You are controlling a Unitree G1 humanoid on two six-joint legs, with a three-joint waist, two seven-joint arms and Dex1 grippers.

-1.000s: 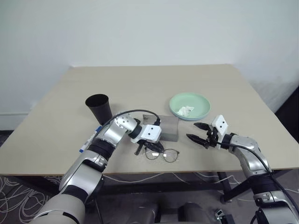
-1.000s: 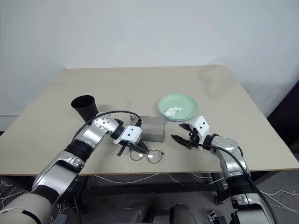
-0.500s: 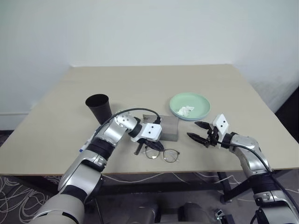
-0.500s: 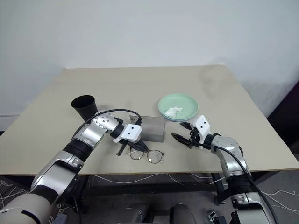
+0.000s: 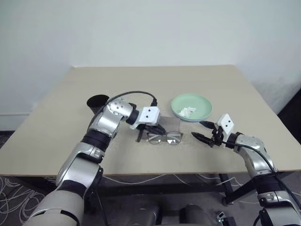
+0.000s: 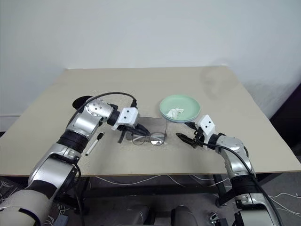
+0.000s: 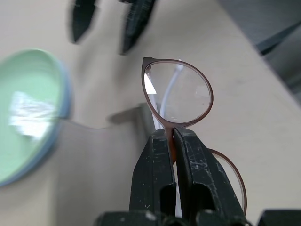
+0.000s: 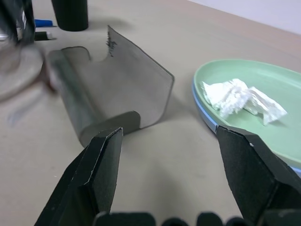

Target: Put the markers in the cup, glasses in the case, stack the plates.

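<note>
My left gripper (image 6: 134,132) is shut on the glasses (image 6: 148,139), thin dark wire frames with round lenses. It holds them by the bridge (image 7: 170,134), lifted off the table just in front of the grey case (image 6: 157,125). The case (image 8: 108,89) lies open with its flap raised. My right gripper (image 6: 188,134) stands open and empty to the right of the case, fingers pointing at it. A white marker (image 6: 94,143) lies beside my left forearm. The black cup (image 6: 81,101) is partly hidden behind that arm. The mint green plate (image 6: 179,107) rests on the light blue one.
A crumpled white tissue (image 8: 240,99) lies in the green plate. The tan table (image 5: 155,82) has free room across its far half and to the right of the plates. Its front edge runs some way in front of both grippers.
My left gripper has risen with the glasses, lifting them off the table and toward the case. The left arm moving off uncovered the marker. The right gripper has stayed in place.
</note>
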